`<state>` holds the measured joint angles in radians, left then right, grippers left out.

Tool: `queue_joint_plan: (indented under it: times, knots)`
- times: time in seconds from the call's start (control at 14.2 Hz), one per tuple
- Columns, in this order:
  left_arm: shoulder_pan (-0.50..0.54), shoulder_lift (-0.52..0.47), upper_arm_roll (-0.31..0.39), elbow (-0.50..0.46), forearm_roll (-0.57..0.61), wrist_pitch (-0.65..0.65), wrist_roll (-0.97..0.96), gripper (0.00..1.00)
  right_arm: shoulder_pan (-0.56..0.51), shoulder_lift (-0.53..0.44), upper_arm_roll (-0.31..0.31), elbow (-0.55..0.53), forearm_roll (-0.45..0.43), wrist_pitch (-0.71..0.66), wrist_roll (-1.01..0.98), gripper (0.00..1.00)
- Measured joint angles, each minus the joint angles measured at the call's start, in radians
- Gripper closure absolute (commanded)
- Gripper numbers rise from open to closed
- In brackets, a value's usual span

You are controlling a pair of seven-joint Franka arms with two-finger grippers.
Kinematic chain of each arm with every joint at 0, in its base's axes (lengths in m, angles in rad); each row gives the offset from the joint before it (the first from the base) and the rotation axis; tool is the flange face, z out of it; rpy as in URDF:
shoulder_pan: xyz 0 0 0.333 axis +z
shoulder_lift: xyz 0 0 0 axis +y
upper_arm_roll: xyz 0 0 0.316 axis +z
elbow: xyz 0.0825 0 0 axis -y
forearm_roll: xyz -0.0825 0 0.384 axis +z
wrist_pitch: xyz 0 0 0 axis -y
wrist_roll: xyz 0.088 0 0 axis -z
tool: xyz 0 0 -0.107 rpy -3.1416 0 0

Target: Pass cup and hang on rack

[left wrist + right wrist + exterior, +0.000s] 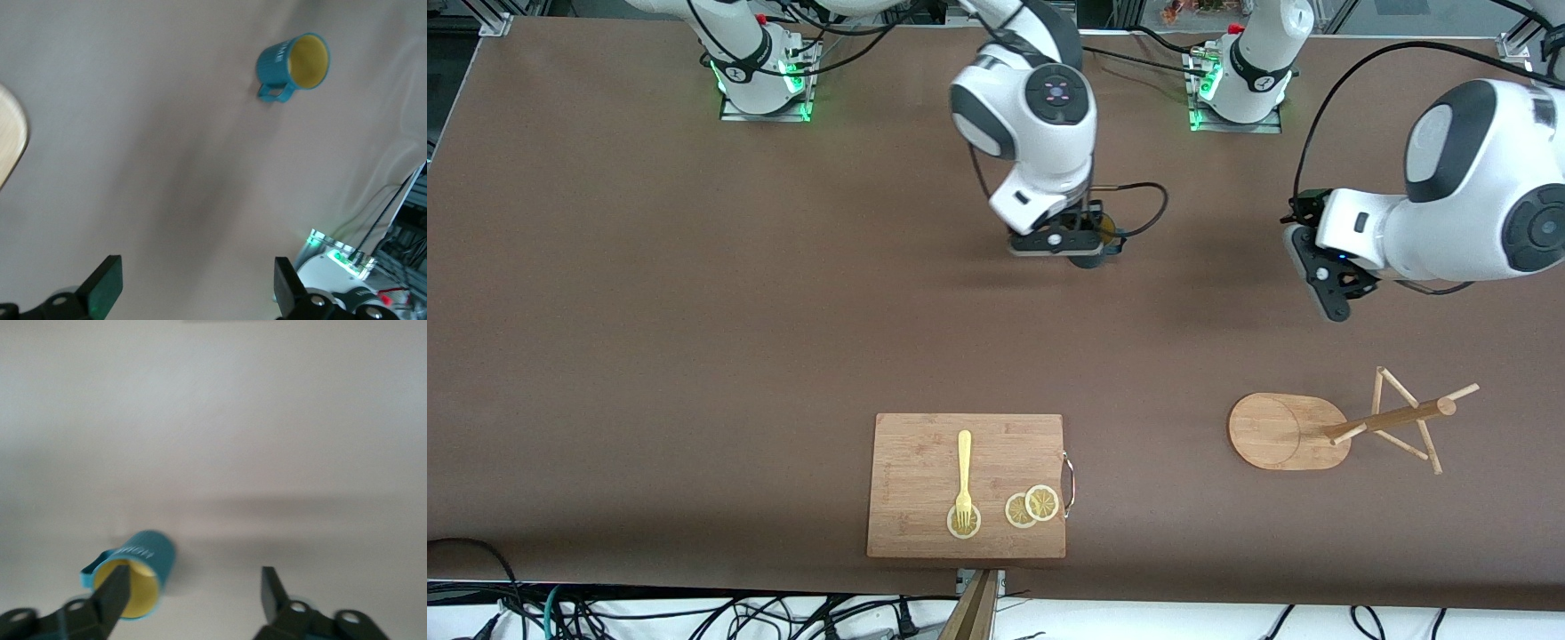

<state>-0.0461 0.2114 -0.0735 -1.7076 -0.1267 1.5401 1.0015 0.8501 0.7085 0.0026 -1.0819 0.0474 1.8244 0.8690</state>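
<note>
Right gripper is well above the table mid-span, fingers spread, clear of the cup and gripping nothing. Cup reads as standing free on the table under that gripper; in the left wrist view it stands alone, handle out to one side. Looks like the handover drop: cup put down mid-table for the other arm. Left gripper hangs in the air toward the left arm's end of the table, fingers wide, empty, already moving. Next move as I judge it: right gripper moves away from the cup, then the left gripper comes in and takes the cup so the handle stays free for a peg. The rack sits nearer the front camera at the left arm's end, well apart from the cup. Open table between them. Cutting board with fork and lemon slices is off that path, near the front edge.
</note>
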Motion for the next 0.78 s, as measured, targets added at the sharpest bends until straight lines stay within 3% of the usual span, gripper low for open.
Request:
queue_joint_plan:
  times: [0.21, 0.49, 0.78]
  knots:
    - [0.0, -0.039, -0.002, -0.198, -0.08, 0.193, 0.186, 0.0, -0.166, -0.106, -0.01, 0.0, 0.002, -0.096, -0.056, 0.0]
    - [-0.009, -0.049, -0.034, -0.4, -0.207, 0.462, 0.381, 0.0, -0.366, -0.205, -0.025, -0.034, 0.029, -0.189, -0.277, 0.0]
    - [-0.014, -0.048, -0.112, -0.575, -0.316, 0.719, 0.516, 0.0, -0.423, -0.34, -0.151, -0.183, 0.031, -0.218, -0.517, 0.0]
